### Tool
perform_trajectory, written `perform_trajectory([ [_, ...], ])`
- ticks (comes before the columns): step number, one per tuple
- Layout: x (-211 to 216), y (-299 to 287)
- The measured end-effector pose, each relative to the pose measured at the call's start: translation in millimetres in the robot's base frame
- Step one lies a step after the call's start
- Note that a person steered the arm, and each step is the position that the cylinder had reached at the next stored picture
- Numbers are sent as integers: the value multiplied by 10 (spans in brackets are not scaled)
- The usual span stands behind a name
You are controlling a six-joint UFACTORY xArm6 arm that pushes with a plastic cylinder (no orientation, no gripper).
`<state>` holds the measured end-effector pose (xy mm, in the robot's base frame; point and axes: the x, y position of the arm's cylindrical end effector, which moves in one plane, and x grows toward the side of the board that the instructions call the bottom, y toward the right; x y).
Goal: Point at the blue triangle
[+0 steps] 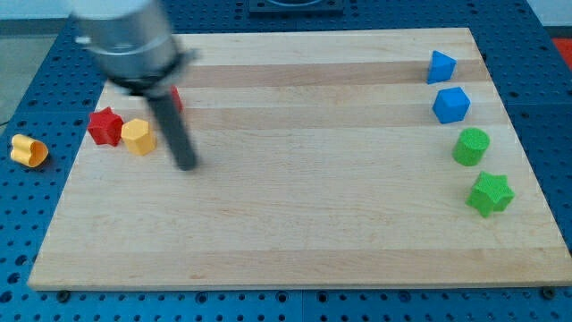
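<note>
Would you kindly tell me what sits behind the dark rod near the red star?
A red block peeks out behind the rod; its shape is covered. My tip rests right of the yellow block.

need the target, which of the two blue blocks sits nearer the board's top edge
The blue triangle, in the view's top-right corner; the blue cube sits just below it.

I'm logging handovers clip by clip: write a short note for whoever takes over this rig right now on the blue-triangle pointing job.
My tip is on the board's left side, just right of the yellow block and the red star; another red block sits partly hidden behind the rod.
The blue triangle is at the view's top right, with the blue cube, green cylinder and green star in a column below it.
Done: nothing yet.
Left: cross the board to the right and stop the tip at the triangle.
</note>
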<state>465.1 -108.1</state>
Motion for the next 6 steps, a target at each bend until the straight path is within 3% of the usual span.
perform_trajectory([
  [1,-297,686],
  [2,-855,1221],
  [3,-1118,1610],
  [5,-2147,2129],
  [6,-2634,3272],
])
